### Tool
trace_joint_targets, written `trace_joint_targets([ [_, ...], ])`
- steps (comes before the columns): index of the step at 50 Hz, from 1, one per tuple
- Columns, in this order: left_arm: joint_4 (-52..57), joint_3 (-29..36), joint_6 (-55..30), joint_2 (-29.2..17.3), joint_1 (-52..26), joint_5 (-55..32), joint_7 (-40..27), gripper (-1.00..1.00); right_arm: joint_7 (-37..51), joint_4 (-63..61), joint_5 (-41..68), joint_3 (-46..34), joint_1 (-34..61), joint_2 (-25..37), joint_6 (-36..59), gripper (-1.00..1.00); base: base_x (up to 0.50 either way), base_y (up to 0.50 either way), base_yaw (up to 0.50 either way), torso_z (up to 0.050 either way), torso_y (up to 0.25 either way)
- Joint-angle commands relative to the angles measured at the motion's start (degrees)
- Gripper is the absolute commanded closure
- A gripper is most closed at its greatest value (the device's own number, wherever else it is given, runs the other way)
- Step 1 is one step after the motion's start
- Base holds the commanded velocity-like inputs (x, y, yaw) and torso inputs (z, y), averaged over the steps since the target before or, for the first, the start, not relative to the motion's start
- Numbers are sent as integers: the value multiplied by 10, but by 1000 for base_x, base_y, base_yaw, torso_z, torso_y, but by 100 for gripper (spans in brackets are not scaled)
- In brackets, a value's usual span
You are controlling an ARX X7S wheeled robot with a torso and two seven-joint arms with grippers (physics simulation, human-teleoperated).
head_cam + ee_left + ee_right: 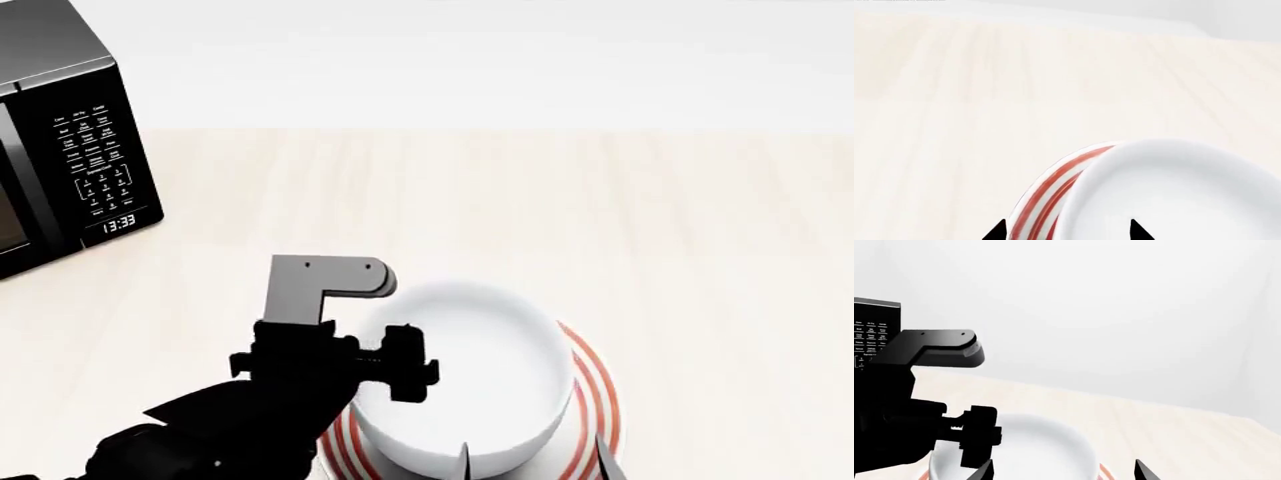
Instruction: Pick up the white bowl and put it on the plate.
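At the far left of the head view the black microwave (60, 150) stands on the pale wooden bench (694, 230), well apart from the work and no part of it. Next comes the left gripper (394, 375), reaching in at the near-left rim of the white bowl (467, 385); its wrist view shows two dark fingertips astride the bowl's wall, so it looks to be open around the rim, though contact itself is hidden and I cannot tell for sure. The bowl sits over the plate (594, 385), whose red rings peep out at each side, so placing seems nearly done. The right gripper (1064, 471) is down at the bowl, jaws spread astride its near-right wall.
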Motion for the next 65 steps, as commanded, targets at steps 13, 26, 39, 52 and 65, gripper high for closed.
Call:
trace_joint_targets([
  [13,157,16,91,-73,-46,131,-142,-100,-4,-17,-10,16,0,-6,0,-100,0,0,0,0,0],
  [26,291,34,145,-177,-40,200,-235,-100,6,-49,-7,30,-1,4,17,-100,0,0,0,0,0],
  [39,400,53,179,-276,-28,273,-323,-100,11,-75,-6,34,-1,11,31,-100,0,0,0,0,0],
  [52,595,78,194,-392,-14,376,-456,-100,23,-131,3,58,-7,27,60,-100,0,0,0,0,0],
  [65,714,90,185,-462,-5,460,-540,-100,30,-184,1,59,-4,33,90,-100,0,0,0,0,0],
])
